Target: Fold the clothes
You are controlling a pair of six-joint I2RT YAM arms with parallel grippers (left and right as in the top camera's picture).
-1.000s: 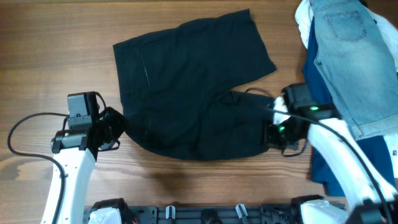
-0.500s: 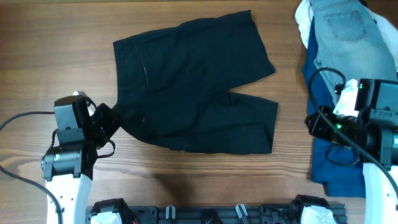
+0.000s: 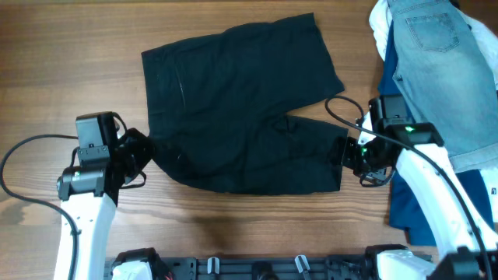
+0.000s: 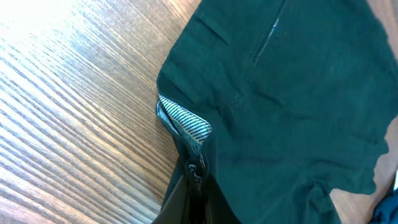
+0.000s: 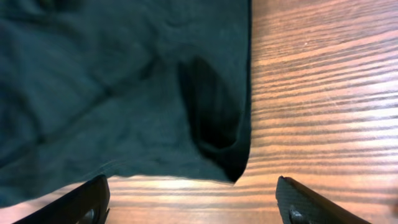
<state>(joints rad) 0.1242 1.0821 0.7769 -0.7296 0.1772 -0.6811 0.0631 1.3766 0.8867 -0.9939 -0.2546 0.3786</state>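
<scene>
The black shorts [image 3: 241,109] lie spread on the wooden table, waistband to the left and legs to the right. My left gripper [image 3: 144,152] is shut on the waistband's lower corner. In the left wrist view the jaws [image 4: 196,186] pinch the dark cloth just below a striped white label [image 4: 183,121]. My right gripper [image 3: 346,155] stands open at the hem of the near leg. In the right wrist view its fingers [image 5: 93,199] are spread wide, with bare wood between them and the hem corner [image 5: 233,168] just ahead, untouched.
A light-blue denim garment [image 3: 440,70] lies at the right edge over a dark-blue garment [image 3: 420,202], with white cloth [image 3: 380,31] beside them. The right arm reaches in beside this pile. Bare wooden table [image 3: 62,62] surrounds the shorts.
My right gripper swung shut to the right over the blue garment, then came back to the hem and is now open. The near leg now lies flatter. My left gripper stayed shut.
</scene>
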